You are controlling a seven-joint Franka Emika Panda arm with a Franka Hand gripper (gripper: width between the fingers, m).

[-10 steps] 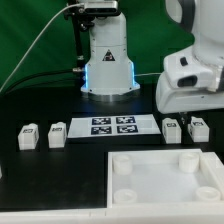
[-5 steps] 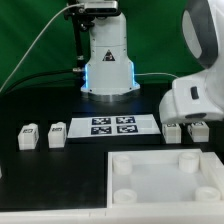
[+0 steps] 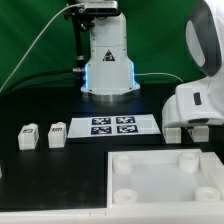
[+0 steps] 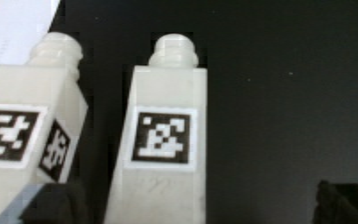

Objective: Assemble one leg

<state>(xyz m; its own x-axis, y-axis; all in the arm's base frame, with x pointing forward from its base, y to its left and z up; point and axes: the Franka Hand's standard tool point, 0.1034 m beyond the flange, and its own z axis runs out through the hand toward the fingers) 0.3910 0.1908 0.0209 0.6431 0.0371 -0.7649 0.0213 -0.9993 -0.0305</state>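
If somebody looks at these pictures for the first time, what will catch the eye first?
The large white arm at the exterior view's right, hanging low over the black table, draws the eye first. In the wrist view, one leg and a second leg fill the picture side by side, each bearing a black-and-white tag. A big white square piece with round sockets lies in the exterior view's foreground.

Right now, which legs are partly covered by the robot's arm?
The two legs at the exterior view's right; the left pair stands fully exposed.

Green bkdrop [image 3: 20, 20], black tbl [image 3: 50, 175].
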